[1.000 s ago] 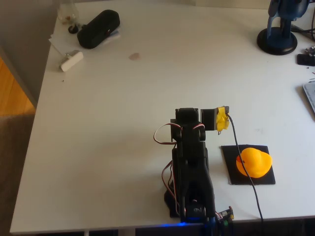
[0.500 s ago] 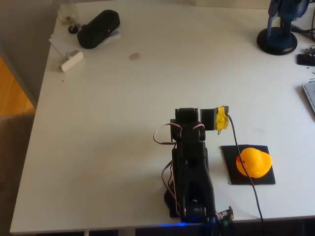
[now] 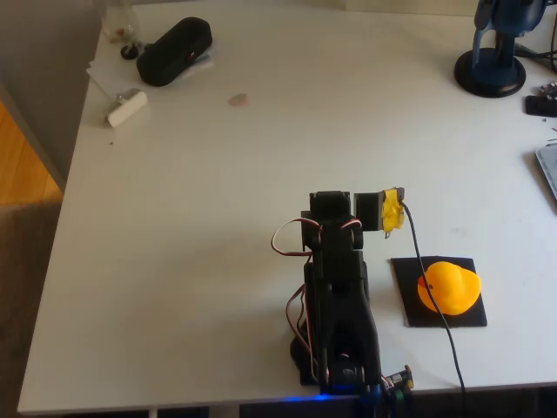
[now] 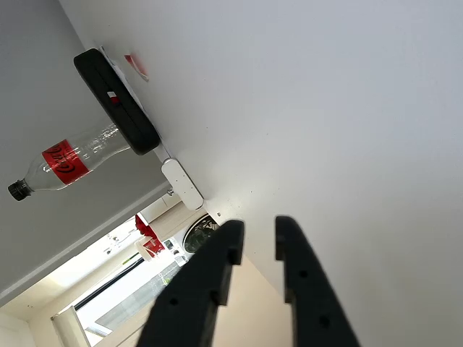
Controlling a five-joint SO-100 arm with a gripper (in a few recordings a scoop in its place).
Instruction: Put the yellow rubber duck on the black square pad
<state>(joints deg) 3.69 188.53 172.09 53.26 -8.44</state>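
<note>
Nothing has changed since the earlier pictures.

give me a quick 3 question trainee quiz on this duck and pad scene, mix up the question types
1. True or false: the small yellow rubber duck rests on the thin black square pad.
2. In the wrist view, what is between the black two-finger gripper's fingers? A) the duck B) nothing C) a bottle
3. Fill in: in the overhead view, the bulky black oblong case lies near the table's top ____ corner.

Key
1. True: the duck sits on the pad, toward its right side in the overhead view.
2. B: a narrow gap separates the fingertips, with bare white table behind.
3. Left.
</note>
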